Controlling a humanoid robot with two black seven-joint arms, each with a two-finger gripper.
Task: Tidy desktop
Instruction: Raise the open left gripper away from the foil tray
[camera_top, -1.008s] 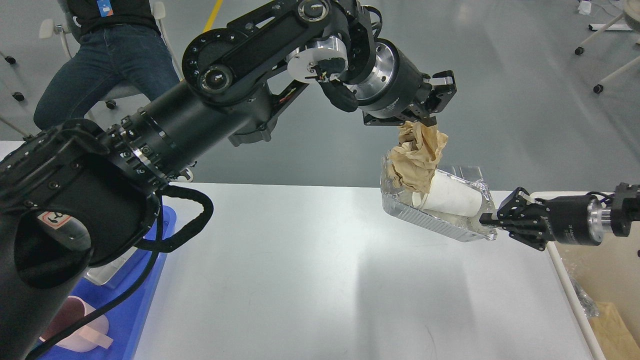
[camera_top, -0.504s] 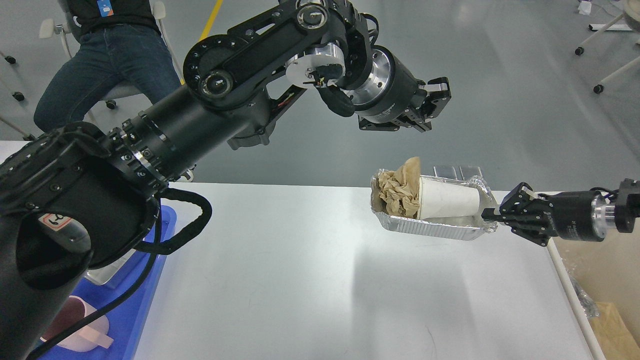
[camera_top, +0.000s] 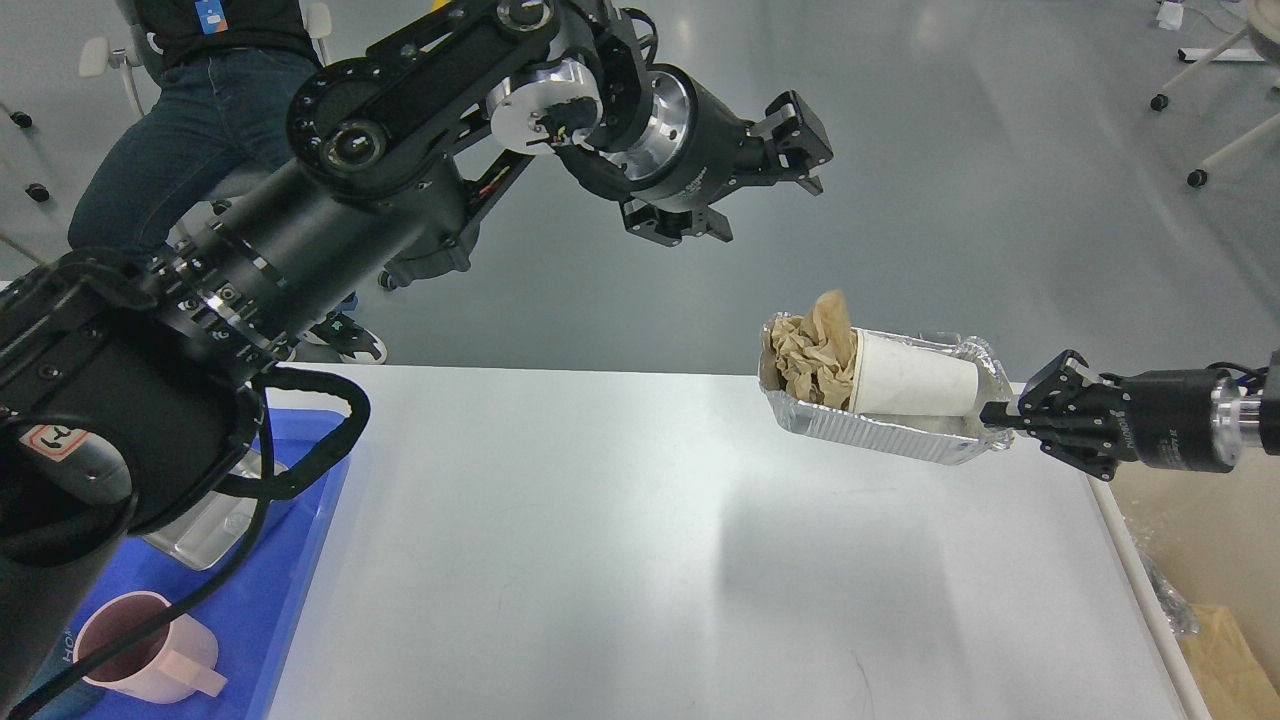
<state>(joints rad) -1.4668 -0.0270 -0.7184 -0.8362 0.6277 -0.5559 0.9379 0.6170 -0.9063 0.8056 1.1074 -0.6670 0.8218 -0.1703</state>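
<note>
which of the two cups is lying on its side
The white paper cup, lying on its side in the foil tray beside the crumpled brown paper. The pink mug stands upright on the blue tray.

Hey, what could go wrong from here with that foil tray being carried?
The right gripper pinches only one end rim of the foil tray, so thin foil may bend or slip. The tray tilts, and the paper cup lying inside, with crumpled brown paper heaped above the rim, might fall onto the desktop.
</note>
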